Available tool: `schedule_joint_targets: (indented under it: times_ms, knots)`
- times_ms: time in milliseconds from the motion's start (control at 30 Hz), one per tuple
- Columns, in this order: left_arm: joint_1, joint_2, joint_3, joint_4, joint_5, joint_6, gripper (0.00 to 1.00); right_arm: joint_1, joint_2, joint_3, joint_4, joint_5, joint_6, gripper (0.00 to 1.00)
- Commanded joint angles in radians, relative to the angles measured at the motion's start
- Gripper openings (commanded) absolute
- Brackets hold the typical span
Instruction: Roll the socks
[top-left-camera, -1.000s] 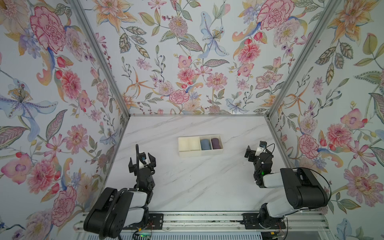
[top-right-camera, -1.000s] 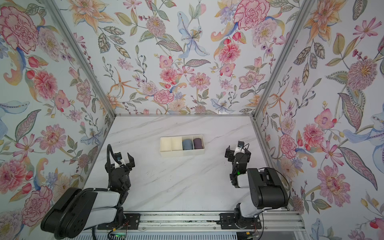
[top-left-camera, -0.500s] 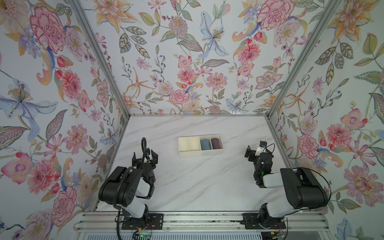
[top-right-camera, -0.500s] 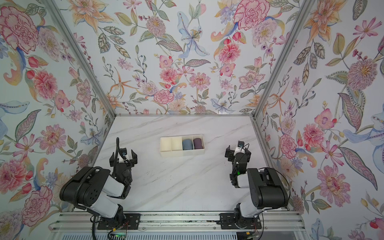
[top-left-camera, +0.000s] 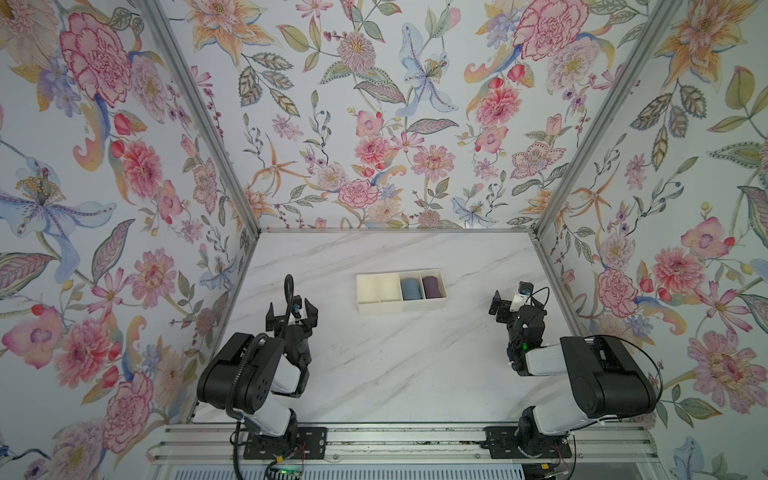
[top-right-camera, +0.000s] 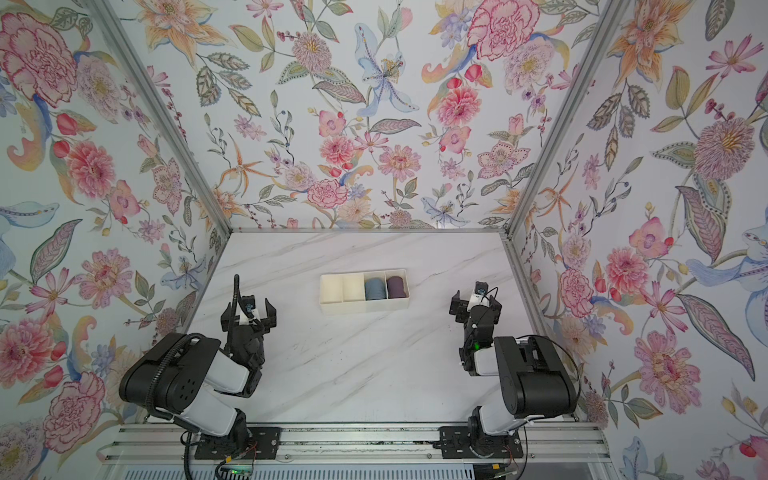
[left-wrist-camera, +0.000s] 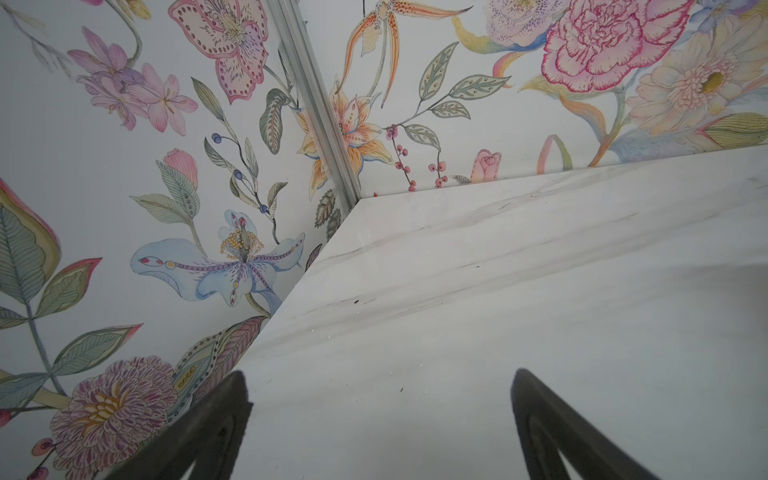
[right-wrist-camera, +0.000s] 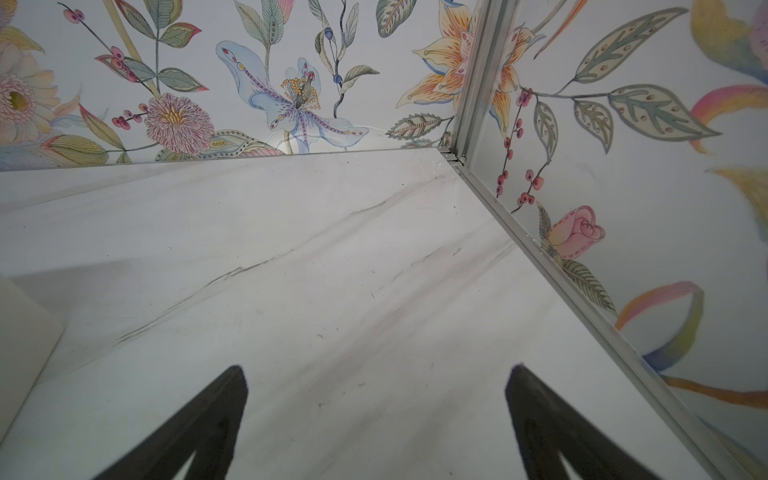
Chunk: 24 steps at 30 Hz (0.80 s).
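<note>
Socks (top-left-camera: 411, 288) rolled, in tray (top-left-camera: 399, 307), beside purple bundle (top-left-camera: 432, 286). Wide and empty: left jaws, right jaws, both well apart from tray. Rolling looks finished; next move likely only parking.

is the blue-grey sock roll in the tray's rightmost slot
No, the dark purple roll fills that slot; the blue-grey sock roll sits in the one beside it.

Spread gripper (left-wrist-camera: 379, 374) above marble table (left-wrist-camera: 498, 270)
</note>
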Motion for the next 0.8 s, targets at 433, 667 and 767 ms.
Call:
schedule_joint_targets:
  times_ms: [433,667,767]
  knots:
    - [0.005,0.008,0.009,0.104,0.019,0.009,0.99,0.011,0.008,-0.005,0.028,0.031,-0.015,0.99]
    - [0.005,0.008,0.012,0.096,0.022,0.01,0.99,0.013,0.01,-0.005,0.028,0.033,-0.015,0.99]
    - [0.004,0.006,0.019,0.082,0.027,0.008,0.99,0.013,0.01,-0.005,0.028,0.033,-0.014,0.99]
